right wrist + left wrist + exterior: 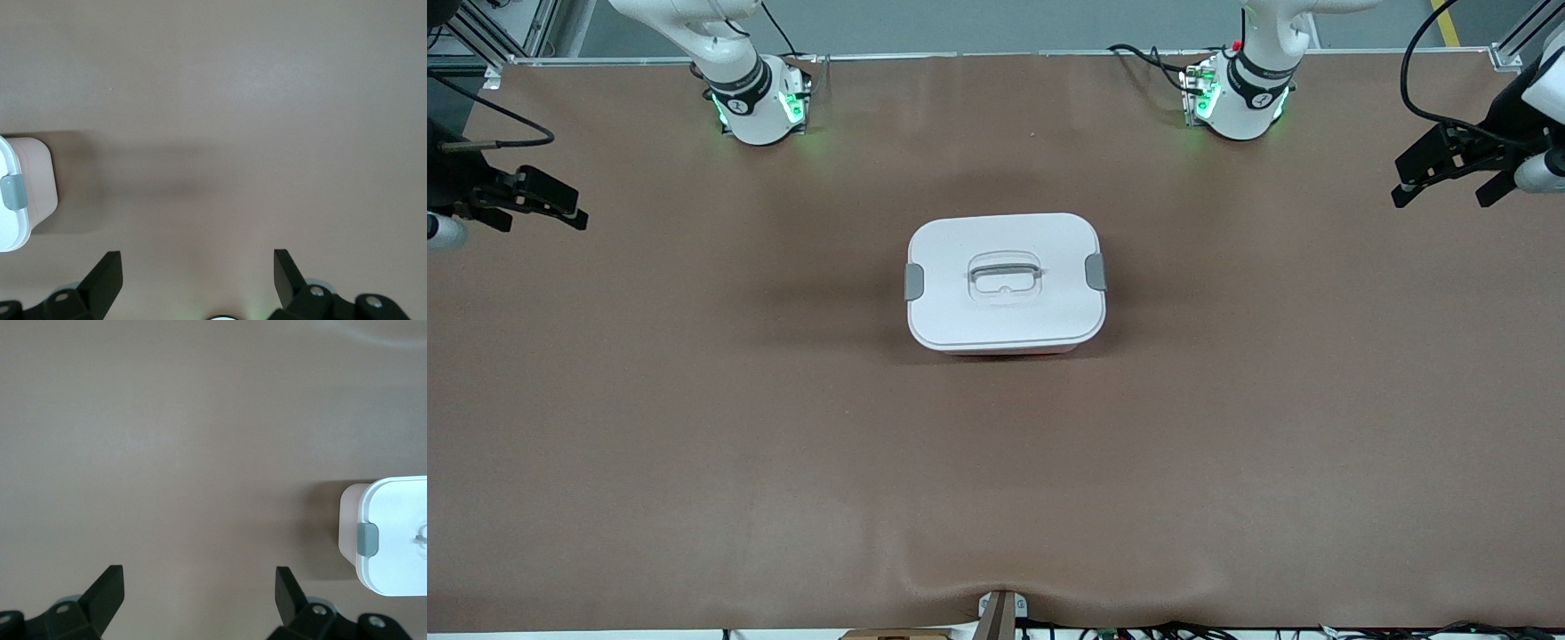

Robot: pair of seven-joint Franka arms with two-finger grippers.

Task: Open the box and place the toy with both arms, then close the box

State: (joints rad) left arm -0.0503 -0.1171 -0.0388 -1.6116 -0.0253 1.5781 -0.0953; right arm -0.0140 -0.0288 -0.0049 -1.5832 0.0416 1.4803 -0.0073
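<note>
The box (1006, 283) stands in the middle of the table, its white lid on, a grey clip (914, 282) at each end and the handle lying flat in its recess. Part of the box also shows in the left wrist view (393, 540) and in the right wrist view (23, 197). The toy is not in view. My left gripper (1445, 191) hangs open and empty over the left arm's end of the table (200, 577). My right gripper (543, 218) hangs open and empty over the right arm's end (197, 260). Both are well apart from the box.
The brown table (694, 427) spreads wide around the box. The two arm bases (760, 102) (1236, 98) with green lights stand along its farthest edge. A small bracket (1000, 613) sits at the edge nearest the front camera.
</note>
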